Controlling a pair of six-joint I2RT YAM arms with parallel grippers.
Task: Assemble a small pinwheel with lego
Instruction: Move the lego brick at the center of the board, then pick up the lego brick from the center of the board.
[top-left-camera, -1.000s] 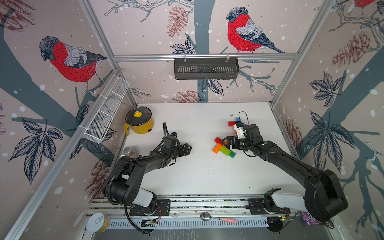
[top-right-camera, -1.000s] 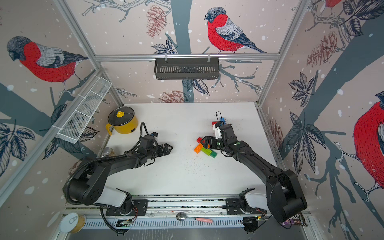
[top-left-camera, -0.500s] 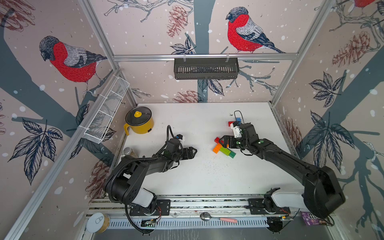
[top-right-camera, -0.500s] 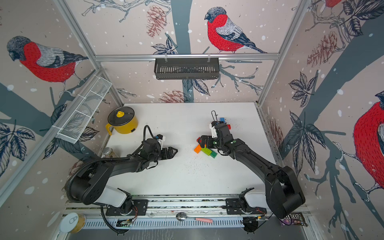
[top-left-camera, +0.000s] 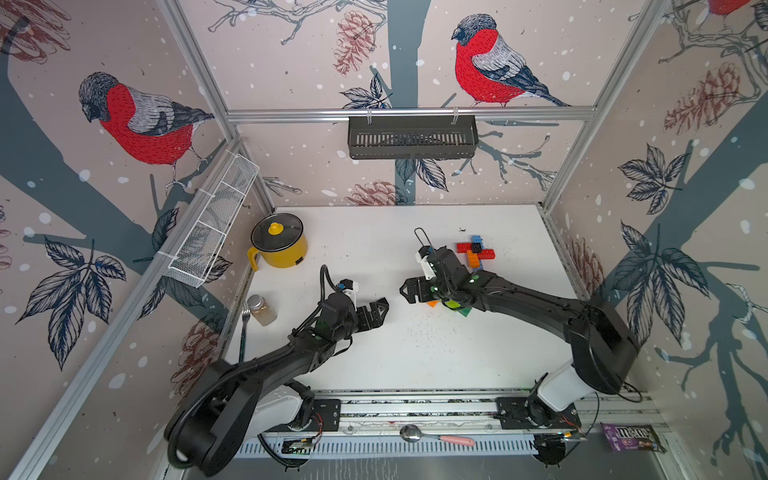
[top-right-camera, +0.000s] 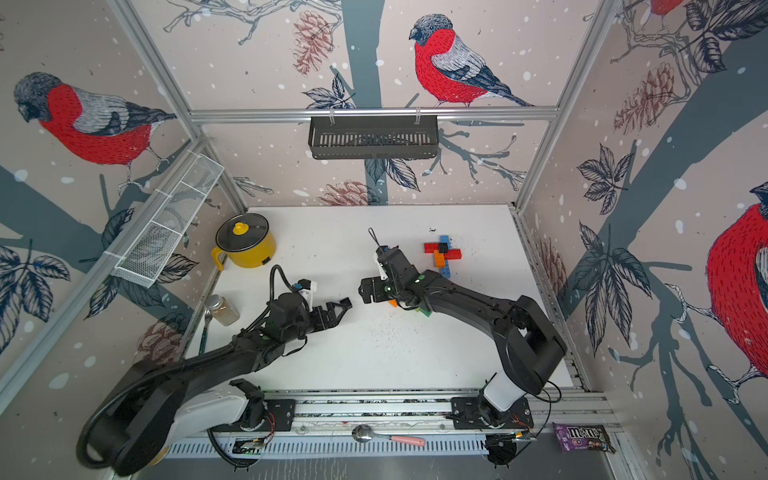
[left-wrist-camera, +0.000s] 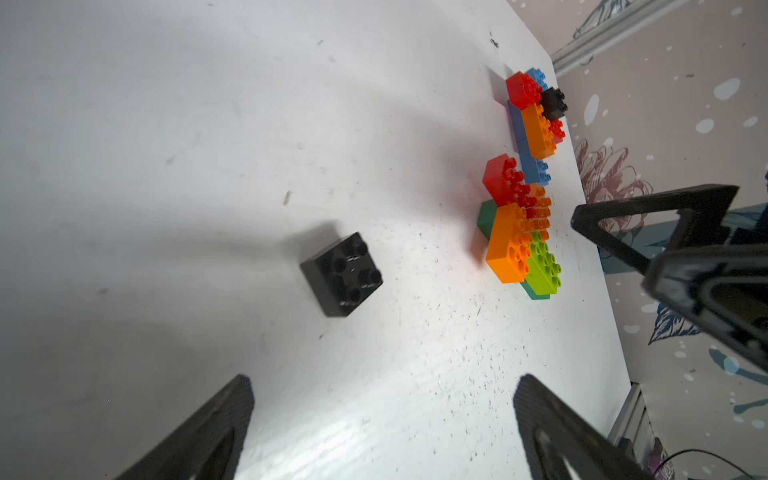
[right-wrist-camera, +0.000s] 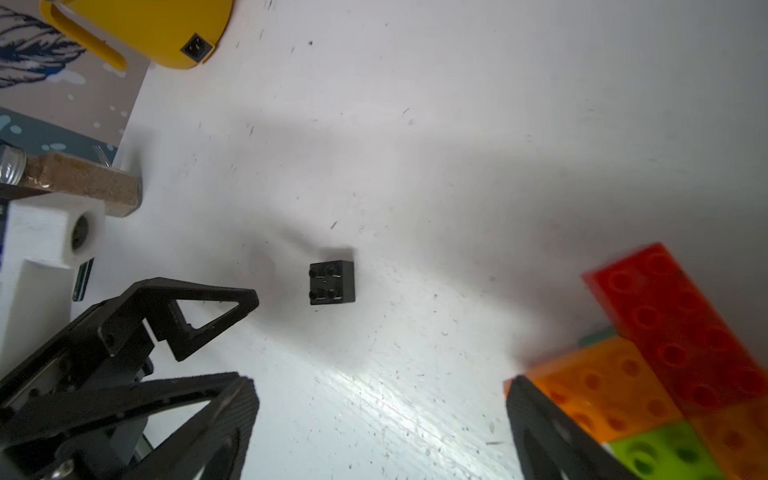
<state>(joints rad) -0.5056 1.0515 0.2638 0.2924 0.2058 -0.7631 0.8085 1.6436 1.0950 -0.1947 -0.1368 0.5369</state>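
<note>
Black and square, the loose brick (left-wrist-camera: 341, 274) is lying on the white table (left-wrist-camera: 208, 124), its four studs showing and nothing touching it. The left gripper (left-wrist-camera: 384, 380) is hovering just short of the loose brick, its jaws standing wide apart and holding nothing. The right gripper (right-wrist-camera: 382, 382) is facing the brick from the opposite side, jaws spread wide and empty, so the brick is sitting in the gap between the two grippers. Beyond the brick on the right arm's side, the unfinished cluster (left-wrist-camera: 519, 232) of red, orange, lime and dark green bricks is resting on the table, apart from the brick and just beside one finger of the right gripper. Farther from the brick in that same direction, the cross (top-left-camera: 476, 249) of red, blue and orange bricks is lying with a second black square pressed onto its middle. The yellow pot (top-left-camera: 282, 253) is standing well away from the brick on the left arm's side.
</note>
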